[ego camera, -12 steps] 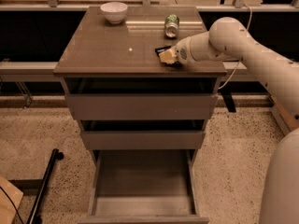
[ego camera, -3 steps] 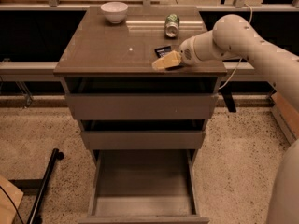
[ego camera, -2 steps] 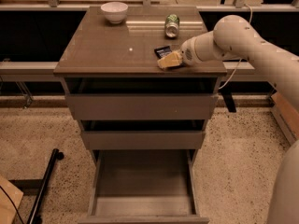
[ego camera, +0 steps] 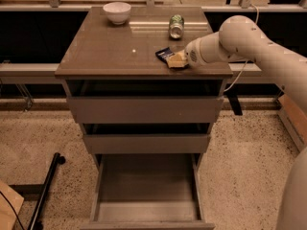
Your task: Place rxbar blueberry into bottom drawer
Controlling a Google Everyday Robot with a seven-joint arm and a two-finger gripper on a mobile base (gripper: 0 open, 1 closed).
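Note:
The rxbar blueberry (ego camera: 164, 54), a small dark navy bar, lies flat on the cabinet top (ego camera: 120, 47) right of centre. My gripper (ego camera: 176, 61), tan-tipped on a white arm reaching in from the right, sits low on the top at the bar's right end and covers part of it. The bottom drawer (ego camera: 144, 188) is pulled out below, with its bare inside showing. It is well below and in front of the gripper.
A green soda can (ego camera: 176, 26) lies behind the bar, and a white bowl (ego camera: 117, 12) stands at the back left corner. The top drawer (ego camera: 144, 110) and middle drawer (ego camera: 146, 143) stand slightly out. A black pole (ego camera: 45, 190) lies on the floor at left.
The gripper has shifted a little, staying low at the bar's right end. The bar stays on the cabinet top. The drawers have not moved.

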